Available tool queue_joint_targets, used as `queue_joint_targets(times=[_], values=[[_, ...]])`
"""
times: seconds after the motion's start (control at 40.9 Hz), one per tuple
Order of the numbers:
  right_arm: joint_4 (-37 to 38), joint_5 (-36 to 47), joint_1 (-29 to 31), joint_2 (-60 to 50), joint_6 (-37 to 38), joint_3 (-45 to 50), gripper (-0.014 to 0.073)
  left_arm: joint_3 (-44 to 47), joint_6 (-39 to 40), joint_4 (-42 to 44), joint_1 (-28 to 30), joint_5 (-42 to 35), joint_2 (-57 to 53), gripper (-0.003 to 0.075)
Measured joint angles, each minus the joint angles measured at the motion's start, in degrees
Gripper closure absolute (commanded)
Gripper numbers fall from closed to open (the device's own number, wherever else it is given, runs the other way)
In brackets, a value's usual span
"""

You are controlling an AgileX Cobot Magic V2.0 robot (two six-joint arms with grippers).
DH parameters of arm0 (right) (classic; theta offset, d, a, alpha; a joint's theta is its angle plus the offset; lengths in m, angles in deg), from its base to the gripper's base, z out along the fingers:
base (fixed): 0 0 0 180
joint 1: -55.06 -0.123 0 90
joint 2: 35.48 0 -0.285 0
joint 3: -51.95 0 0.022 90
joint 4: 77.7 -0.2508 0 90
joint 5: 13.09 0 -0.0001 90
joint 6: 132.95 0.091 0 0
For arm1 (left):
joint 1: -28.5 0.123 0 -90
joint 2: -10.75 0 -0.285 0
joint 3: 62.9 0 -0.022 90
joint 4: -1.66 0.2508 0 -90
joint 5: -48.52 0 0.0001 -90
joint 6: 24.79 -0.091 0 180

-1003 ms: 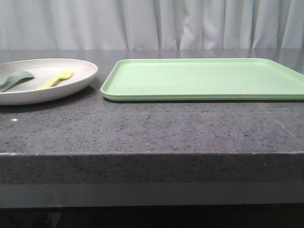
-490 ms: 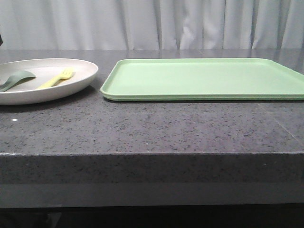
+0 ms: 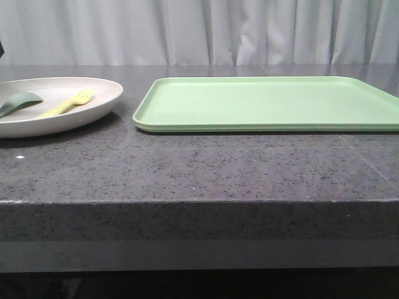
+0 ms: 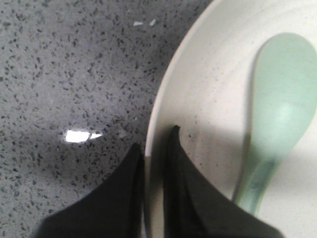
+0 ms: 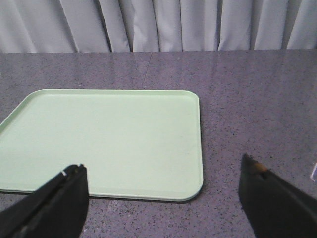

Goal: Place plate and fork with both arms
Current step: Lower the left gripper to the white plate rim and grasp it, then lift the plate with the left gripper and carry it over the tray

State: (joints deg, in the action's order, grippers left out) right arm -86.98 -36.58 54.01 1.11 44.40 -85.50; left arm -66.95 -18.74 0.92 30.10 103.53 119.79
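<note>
Front view: the plate sits on the desk just left of the green tray, apart from it, with the fork and a spoon lying in it; only a small dark piece of the left arm shows, at the left edge.

Left wrist view: the left gripper has its fingers pinched on the plate's rim, one inside, one outside. I judge the plate-grasp step is in hand; next comes a level lift toward the tray.

Right wrist view: the right gripper hovers over the tray's near edge, fingers spread wide and empty.

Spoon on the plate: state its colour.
Muted grey-green spoon, clearest in the left wrist view, lying in the cream plate.
</note>
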Motion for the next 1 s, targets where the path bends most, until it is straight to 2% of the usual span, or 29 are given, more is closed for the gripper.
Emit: queue_joint_targets(times=[0.196,0.514,0.71,0.93,1.003], values=[[0.00,0.00,0.00,0.00,0.00,0.00,-0.0042,-0.27,-1.12,-2.93,1.02,0.68,0.00,0.0738],[0.00,0.00,0.00,0.00,0.00,0.00,-0.0042,-0.27,-12.27,-21.37,8.76,1.76,-1.79,0.0738],[0.00,0.00,0.00,0.00,0.00,0.00,-0.0042,-0.27,-17.24,-27.83,11.78,1.88,-2.65,0.0738],[0.00,0.00,0.00,0.00,0.00,0.00,-0.0042,-0.27,-22.09,-38.29,11.33,1.66,-3.42,0.0738],[0.00,0.00,0.00,0.00,0.00,0.00,-0.0042,-0.27,-22.26,-39.16,9.85,0.97,-3.42,0.0738]])
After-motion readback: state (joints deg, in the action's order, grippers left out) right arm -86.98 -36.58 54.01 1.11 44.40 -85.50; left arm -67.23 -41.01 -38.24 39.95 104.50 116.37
